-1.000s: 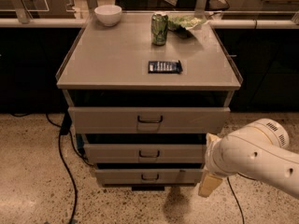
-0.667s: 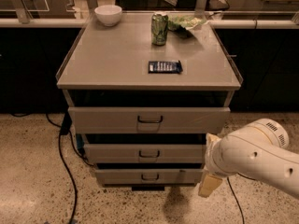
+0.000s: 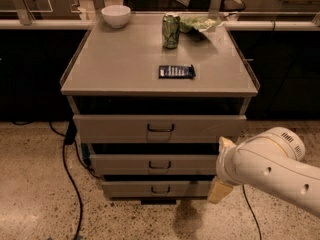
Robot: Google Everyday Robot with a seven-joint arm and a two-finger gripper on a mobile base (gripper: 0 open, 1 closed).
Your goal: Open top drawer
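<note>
The top drawer (image 3: 115,129) is the widest of three grey-beige drawers in a metal cabinet, with a small dark loop handle (image 3: 160,128) at its centre. A dark gap shows between its front and the cabinet top. Two narrower drawers (image 3: 120,164) sit below it. My gripper (image 3: 223,167) is at the lower right, beside the right ends of the two lower drawers and below and to the right of the top drawer's handle. It touches nothing that I can see. My white arm (image 3: 272,171) hides most of it.
On the cabinet top (image 3: 120,64) are a white bowl (image 3: 116,15), a green can (image 3: 171,31), a green bag (image 3: 197,24) and a dark blue packet (image 3: 176,71). Black cables (image 3: 67,159) run over the speckled floor at the left. A counter rail runs behind the cabinet.
</note>
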